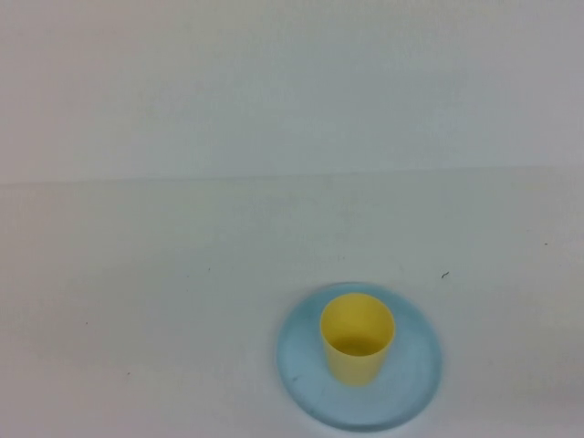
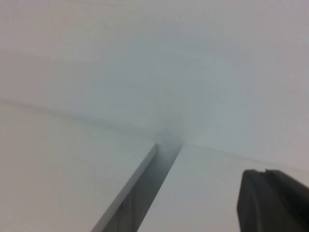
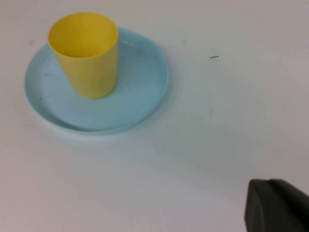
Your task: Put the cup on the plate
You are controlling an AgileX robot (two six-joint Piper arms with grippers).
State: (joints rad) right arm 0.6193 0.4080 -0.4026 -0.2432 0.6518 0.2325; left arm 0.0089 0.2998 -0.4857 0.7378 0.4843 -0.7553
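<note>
The yellow cup (image 1: 357,338) stands upright on the light blue plate (image 1: 301,365) near the table's front edge, right of centre. In the right wrist view the cup (image 3: 87,55) sits on the plate (image 3: 140,92), a little off its middle. My right gripper (image 3: 269,183) shows as dark fingers pressed together, empty, well away from the plate over bare table. My left gripper (image 2: 265,174) is also shut and empty, above a white surface with no task object near it. Neither arm shows in the high view.
The white table (image 1: 182,274) meets a white back wall at a seam (image 1: 274,175). A small dark speck (image 1: 444,275) lies beyond the plate. The left wrist view shows a table edge with a grey gap (image 2: 145,193).
</note>
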